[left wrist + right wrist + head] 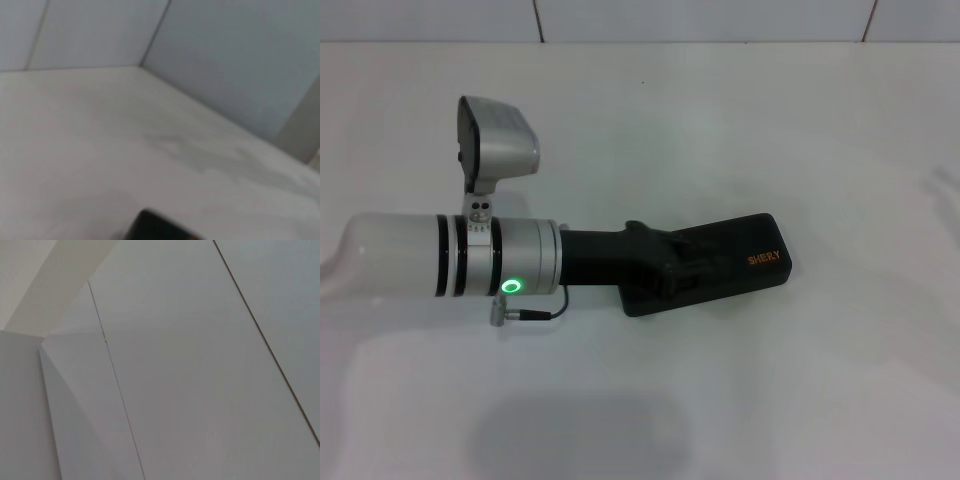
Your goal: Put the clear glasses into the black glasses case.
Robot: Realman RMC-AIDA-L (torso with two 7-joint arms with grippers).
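White table point(800, 400) lies bare around the closed black glasses case point(740, 262). The left gripper point(682, 272) lies over the case's near end; its grip cannot be told.

A white desk point(740, 400) lay under soft shadows, and pale wall panels point(700, 18) with thin dark seams stood behind it

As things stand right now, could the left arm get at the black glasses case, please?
Probably yes. The left hand is already over the closed black case on the white table, with nothing between them. Whether it is touching the case cannot be told.
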